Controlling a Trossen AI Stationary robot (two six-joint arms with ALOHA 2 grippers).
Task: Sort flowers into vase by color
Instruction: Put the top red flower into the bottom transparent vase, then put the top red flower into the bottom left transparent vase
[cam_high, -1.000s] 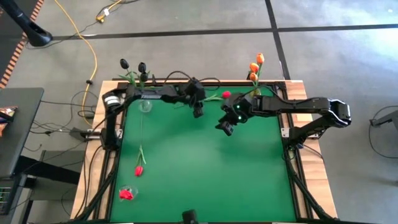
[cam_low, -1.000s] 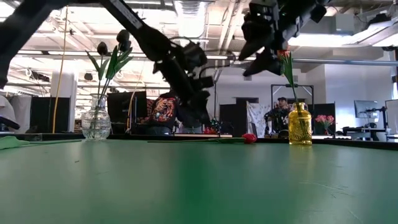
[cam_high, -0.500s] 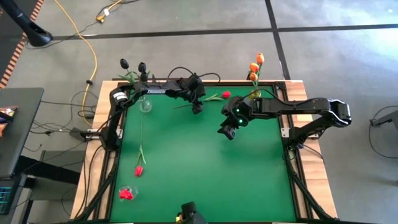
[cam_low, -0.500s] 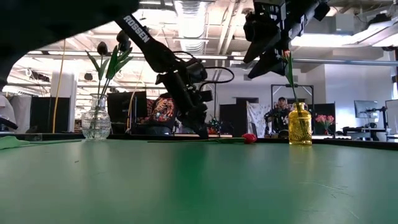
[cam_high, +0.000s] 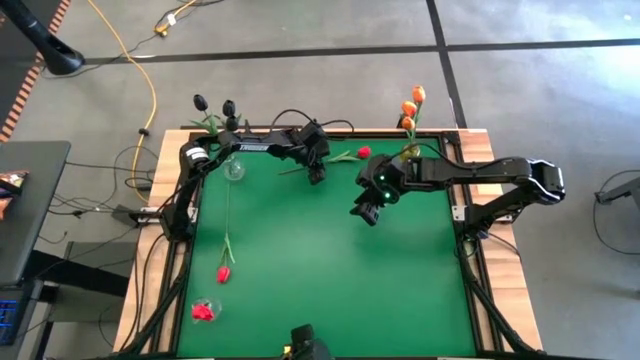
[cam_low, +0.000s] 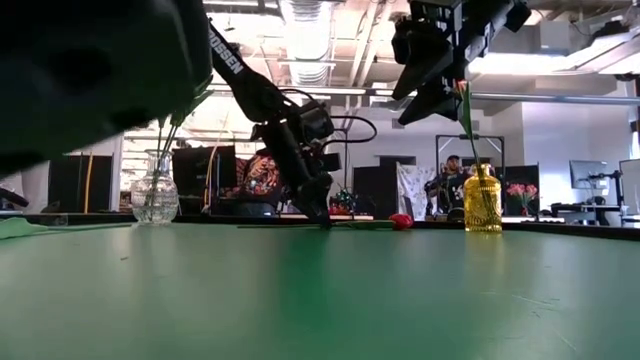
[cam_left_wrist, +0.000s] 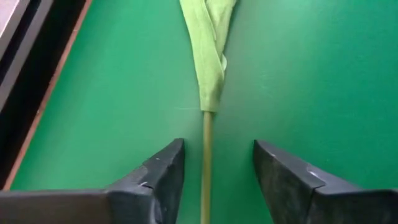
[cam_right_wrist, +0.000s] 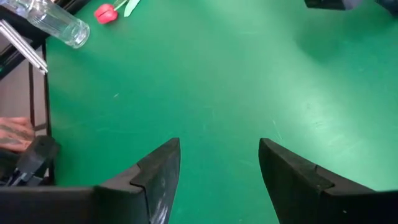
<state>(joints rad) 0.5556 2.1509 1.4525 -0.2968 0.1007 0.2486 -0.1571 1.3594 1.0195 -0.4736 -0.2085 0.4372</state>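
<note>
Fingers (cam_left_wrist: 165, 180) of our left gripper (cam_left_wrist: 214, 180) are straddling, spread wide, the red tulip's thin green stem (cam_left_wrist: 207, 162) on the green worktop (cam_high: 320, 270), readying a pinch, while our right gripper (cam_high: 366, 208) is hovering open, empty.

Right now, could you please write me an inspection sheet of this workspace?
Surface: green mat, wooden rim.
Job's things: red tulip lying at the far edge; another red tulip near left; black tulips in the clear vase; orange tulips in the yellow vase.
Also for the job: another clear vase with a red tulip in it, near-left corner.
Hands: left hand open, straddling the far tulip's stem; right hand open, empty, raised.
Cables: yellow cable on floor.
Surroundings: office, person beyond.
</note>
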